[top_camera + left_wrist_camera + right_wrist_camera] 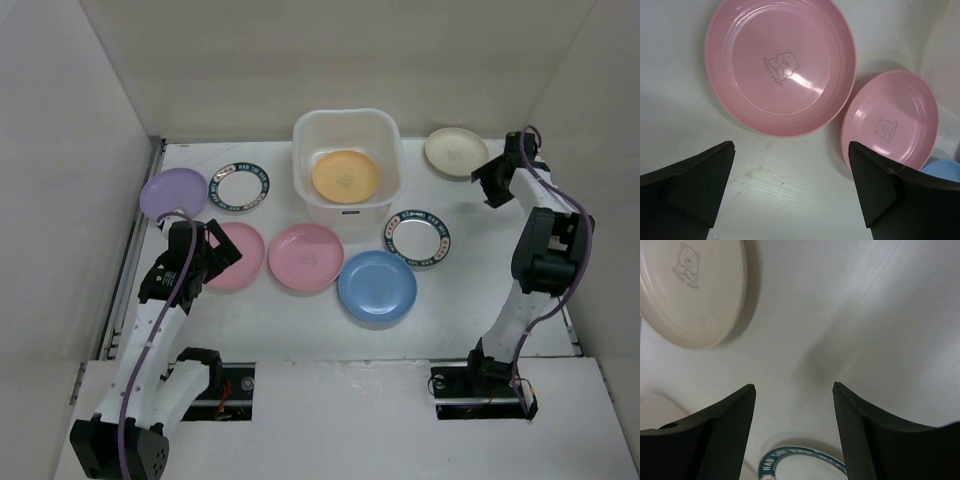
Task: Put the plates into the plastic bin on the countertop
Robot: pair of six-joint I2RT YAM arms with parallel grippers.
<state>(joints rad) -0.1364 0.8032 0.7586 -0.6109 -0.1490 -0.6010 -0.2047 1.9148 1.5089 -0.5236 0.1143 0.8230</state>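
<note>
The translucent white square plastic bin stands toward the back of the flat white countertop, a round orange plate lying inside it. Out from the bin lie a cream plate at three o'clock, one dark-rimmed white plate at nine, a lilac plate beyond it, the other dark-rimmed white plate near five, a blue plate near six, a right pink plate at seven and a left pink plate at eight. The left gripper hangs by the left pink plate's edge, jaws spread, empty. The right gripper, jaws apart and empty, hovers near the cream plate.
</note>
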